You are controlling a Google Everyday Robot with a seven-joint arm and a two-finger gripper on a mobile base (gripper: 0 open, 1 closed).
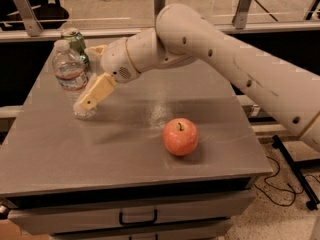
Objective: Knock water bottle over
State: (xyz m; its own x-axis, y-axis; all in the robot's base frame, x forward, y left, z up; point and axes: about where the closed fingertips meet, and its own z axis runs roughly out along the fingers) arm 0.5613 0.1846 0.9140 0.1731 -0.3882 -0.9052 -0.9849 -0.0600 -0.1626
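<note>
The water bottle (71,74) is a clear ribbed plastic bottle with a white cap and a red, white and blue label band. It stands at the far left of the grey table (125,149), leaning slightly to the left. My gripper (90,98) reaches in from the right on the white arm. Its tan fingertip (86,103) lies against the bottle's lower right side near the base. The bottle's lower part is partly hidden behind the finger.
A green metal drink can (76,40) stands just behind the bottle at the table's back left. A red apple (180,136) sits right of the table's middle. A drawer handle (138,218) is below the front edge. Metal railing posts stand behind the table.
</note>
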